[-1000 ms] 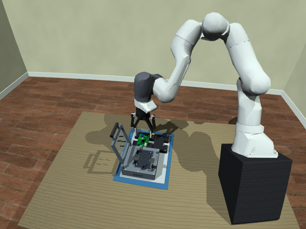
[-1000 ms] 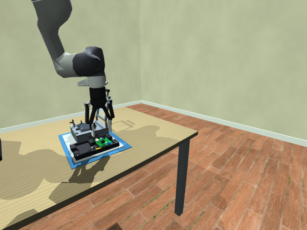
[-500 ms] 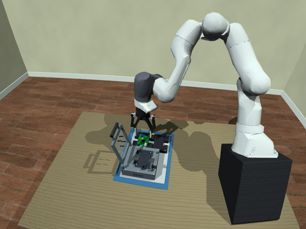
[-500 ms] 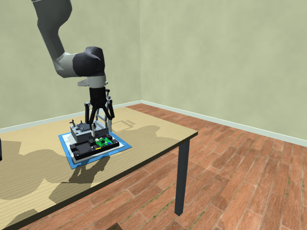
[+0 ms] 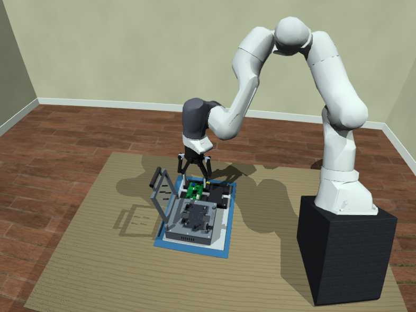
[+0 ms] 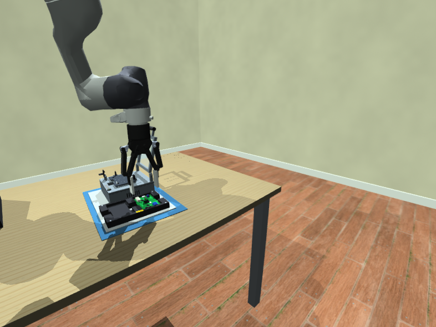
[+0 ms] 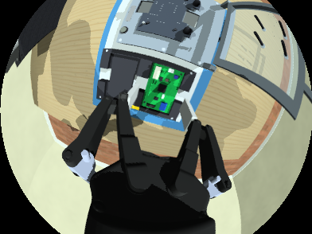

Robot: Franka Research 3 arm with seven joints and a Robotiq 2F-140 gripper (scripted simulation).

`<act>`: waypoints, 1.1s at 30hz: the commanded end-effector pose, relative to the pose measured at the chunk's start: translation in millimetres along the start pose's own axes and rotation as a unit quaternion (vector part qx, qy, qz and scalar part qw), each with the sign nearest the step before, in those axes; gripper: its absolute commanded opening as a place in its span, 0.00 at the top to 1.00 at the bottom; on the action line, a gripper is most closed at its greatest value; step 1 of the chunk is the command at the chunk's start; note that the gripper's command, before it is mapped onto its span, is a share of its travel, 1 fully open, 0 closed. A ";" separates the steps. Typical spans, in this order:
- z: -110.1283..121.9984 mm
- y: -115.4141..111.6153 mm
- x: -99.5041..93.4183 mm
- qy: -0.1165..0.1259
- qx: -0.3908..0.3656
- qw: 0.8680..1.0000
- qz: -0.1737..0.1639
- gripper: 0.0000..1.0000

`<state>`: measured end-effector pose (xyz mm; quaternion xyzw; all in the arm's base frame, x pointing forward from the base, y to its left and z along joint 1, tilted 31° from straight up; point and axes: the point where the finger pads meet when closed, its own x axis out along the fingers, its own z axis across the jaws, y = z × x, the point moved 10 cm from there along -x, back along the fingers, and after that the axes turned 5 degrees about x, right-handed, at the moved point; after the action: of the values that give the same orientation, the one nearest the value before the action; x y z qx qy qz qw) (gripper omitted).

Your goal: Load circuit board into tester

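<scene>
The green circuit board (image 5: 194, 190) lies in the black tray (image 5: 211, 193) at the far end of the blue mat; it also shows in the exterior view (image 6: 145, 201) and the wrist view (image 7: 163, 91). Its white connector (image 7: 158, 72) is at the end nearest the tester. My gripper (image 5: 193, 181) is open and empty, just above the board, with one finger on each side of it; it also shows in the exterior view (image 6: 142, 185) and the wrist view (image 7: 155, 111). The grey tester (image 5: 195, 221) stands next to the tray with its lid (image 5: 163, 193) raised open.
The blue mat (image 5: 194, 217) lies on the wooden table. The open lid with its black handle (image 5: 155, 177) stands up to the left of the gripper. The robot's black pedestal (image 5: 343, 252) is at the right. Black posts (image 7: 191, 4) stand on the tester.
</scene>
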<state>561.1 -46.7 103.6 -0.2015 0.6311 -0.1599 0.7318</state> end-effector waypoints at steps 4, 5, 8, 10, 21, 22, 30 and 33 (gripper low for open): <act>0.8 -0.5 0.7 -0.001 0.002 1.000 0.000 0.42; 0.8 -0.5 0.8 -0.001 0.002 1.000 0.000 0.42; 0.8 -0.6 1.4 -0.001 0.002 1.000 0.000 0.42; 0.9 -0.6 2.3 -0.001 0.002 1.000 0.000 0.42; 1.3 -0.9 11.7 -0.001 0.002 1.000 0.000 0.42; 1.4 -0.9 13.2 -0.001 0.002 1.000 0.000 0.42; 1.9 -1.3 25.9 -0.001 0.002 1.000 0.000 0.42; 2.1 -1.5 30.2 -0.001 0.002 1.000 0.000 0.42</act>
<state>565.4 -60.7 81.4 -0.2039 0.6331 -0.1598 0.7294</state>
